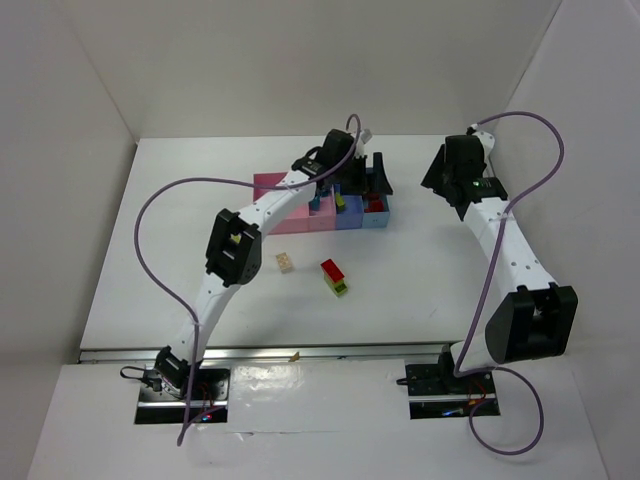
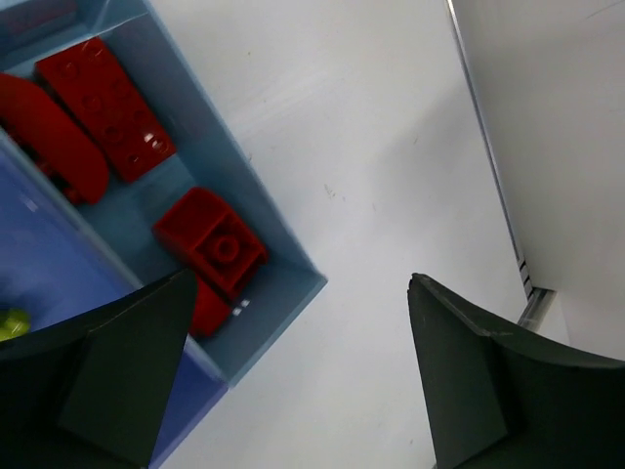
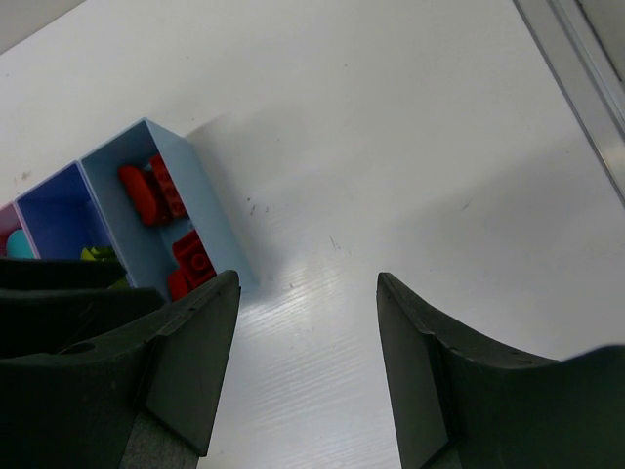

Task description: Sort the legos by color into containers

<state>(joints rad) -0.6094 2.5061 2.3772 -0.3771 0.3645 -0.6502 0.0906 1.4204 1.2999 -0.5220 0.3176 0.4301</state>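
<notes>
Black fingers [image 2: 127, 381] of left gripper [image 2: 303, 283] spread wide, a bin corner and bare white table [image 2: 391, 147] between them. Just off one finger, light blue plastic end bin [image 2: 283, 256] holding three glossy red studded bricks [image 2: 217, 239]: one square, one long, one rounded. Past that finger, darker blue bin [image 2: 59, 274] with yellow-green brick [image 2: 10, 322] inside. Right gripper [image 3: 308, 278] jaws apart as well, gripping nothing, same bins off to one side. Back from both jaws toward the arm bases, loose on table: small beige brick [image 1: 286, 261], red brick stacked on yellow-green [image 1: 334, 276]
</notes>
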